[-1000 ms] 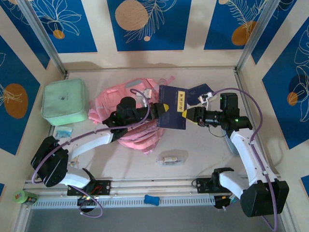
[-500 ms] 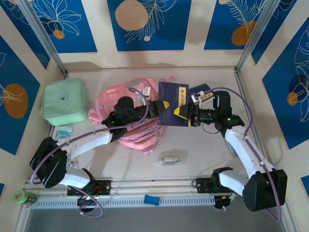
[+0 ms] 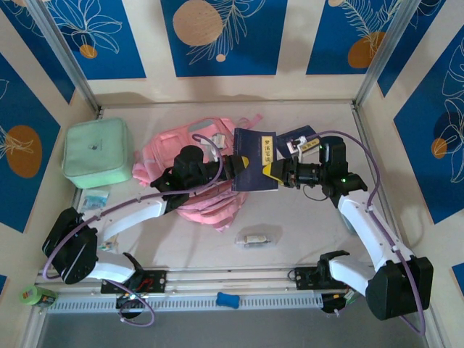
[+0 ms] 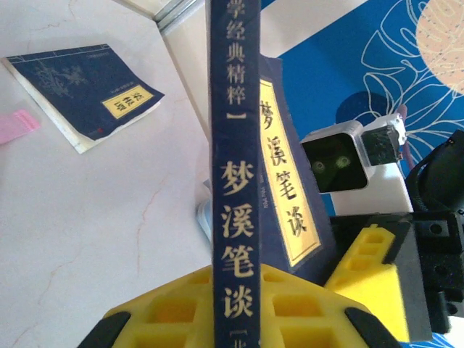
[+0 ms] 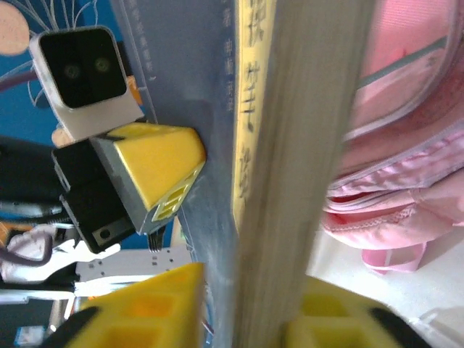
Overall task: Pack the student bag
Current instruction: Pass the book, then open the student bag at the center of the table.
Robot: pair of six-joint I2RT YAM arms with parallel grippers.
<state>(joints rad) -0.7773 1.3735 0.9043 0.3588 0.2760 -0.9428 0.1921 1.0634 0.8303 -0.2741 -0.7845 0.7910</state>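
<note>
Mint green zip case [image 3: 96, 152] lies at the table's left. The student bag [image 3: 168, 145] lies at centre, partly under the left arm. Left gripper [image 3: 243, 164] clamps the spine of a navy book [image 3: 254, 148] beside the bag. Right gripper [image 3: 272, 171] clamps the opposite page edge. A second navy book [image 3: 301, 136] lies beyond.

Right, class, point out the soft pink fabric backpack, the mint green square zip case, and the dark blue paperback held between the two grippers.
pink backpack [image 3: 168, 145], top external view, upper fabric panel.
mint green case [image 3: 96, 152], top external view, centre of lid.
dark blue paperback [image 3: 252, 177], top external view, front cover.
</note>
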